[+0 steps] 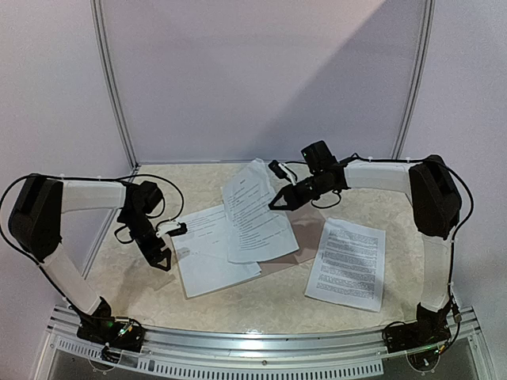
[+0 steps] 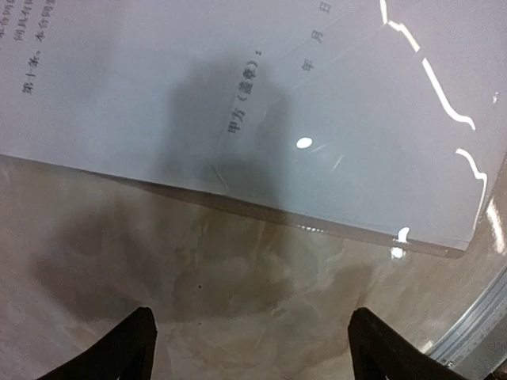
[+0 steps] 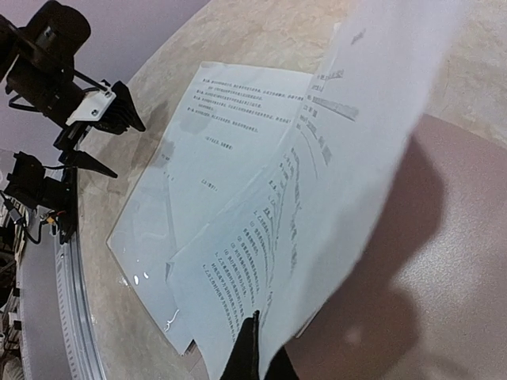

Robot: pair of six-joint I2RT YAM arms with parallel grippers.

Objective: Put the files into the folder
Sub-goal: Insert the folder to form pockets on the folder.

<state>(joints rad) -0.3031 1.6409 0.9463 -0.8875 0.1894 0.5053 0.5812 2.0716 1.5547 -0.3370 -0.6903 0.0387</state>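
While our left gripper (image 1: 163, 260) is hovering open and empty just beside the leftmost file (image 1: 207, 265), our right gripper (image 1: 277, 202) is pinching a lifted sheet (image 1: 249, 212) above the folder (image 1: 310, 236), with a third file (image 1: 346, 263) lying further right. Next we're probably lowering that sheet flat onto it.

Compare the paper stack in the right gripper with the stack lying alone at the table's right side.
The held stack is pinched by the shut right gripper and raised at an angle; the lone stack lies flat, untouched. The held stack hangs over the folder and a third stack; the lone stack sits right of the folder. Both are white sheets with black print.
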